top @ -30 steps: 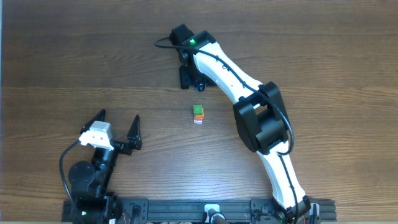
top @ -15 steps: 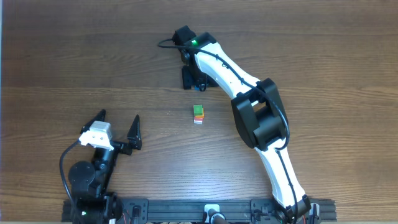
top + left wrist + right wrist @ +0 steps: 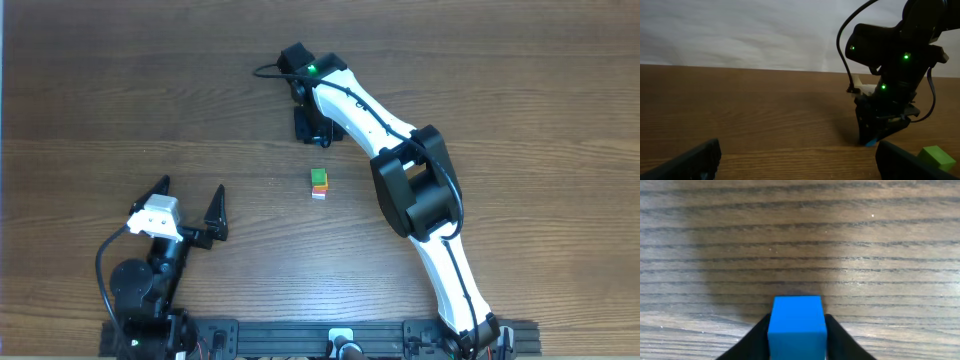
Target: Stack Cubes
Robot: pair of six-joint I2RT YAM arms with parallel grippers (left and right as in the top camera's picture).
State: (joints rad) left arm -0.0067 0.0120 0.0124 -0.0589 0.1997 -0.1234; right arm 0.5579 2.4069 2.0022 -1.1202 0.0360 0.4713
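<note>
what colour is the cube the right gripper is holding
The cube is blue, clearest in the right wrist view.

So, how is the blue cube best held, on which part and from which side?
Grip the blue cube on two opposite flat side faces, coming down from above. Its faces are parallel, so flat pads sit flush. The right gripper holds it this way now, which leaves the underside free to set on the green cube of the stack.
</note>
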